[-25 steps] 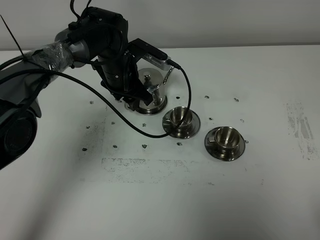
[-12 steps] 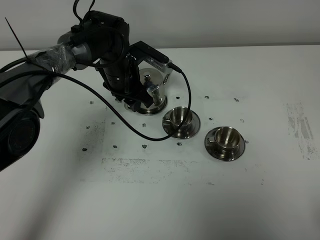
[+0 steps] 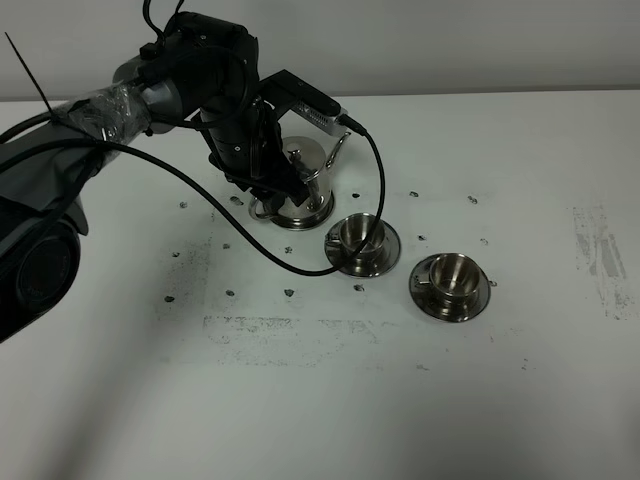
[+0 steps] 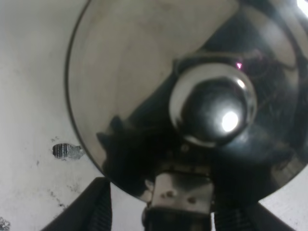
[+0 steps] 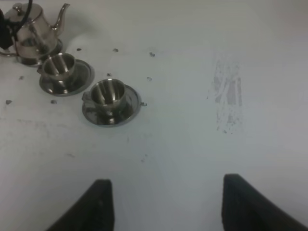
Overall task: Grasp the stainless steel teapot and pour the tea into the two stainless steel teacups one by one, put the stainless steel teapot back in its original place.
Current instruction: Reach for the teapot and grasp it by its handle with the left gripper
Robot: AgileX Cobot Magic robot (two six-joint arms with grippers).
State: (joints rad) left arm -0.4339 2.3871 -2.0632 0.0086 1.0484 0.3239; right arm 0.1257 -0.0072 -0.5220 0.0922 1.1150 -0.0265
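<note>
the stainless steel teapot [image 3: 308, 183] is seen standing on its tray [image 3: 303, 221] with the jaws of the left gripper [image 4: 166, 214] held apart astride the handle, so if they are closed off-centre the pot could be tipped or slid into the nearer teacup [image 3: 358, 234] just beside it.

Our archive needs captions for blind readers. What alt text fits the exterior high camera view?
A black robot arm reaches with its left gripper to the handle of a steel teapot standing on a round tray on a white table. Two steel cups on saucers sit to its right.
</note>
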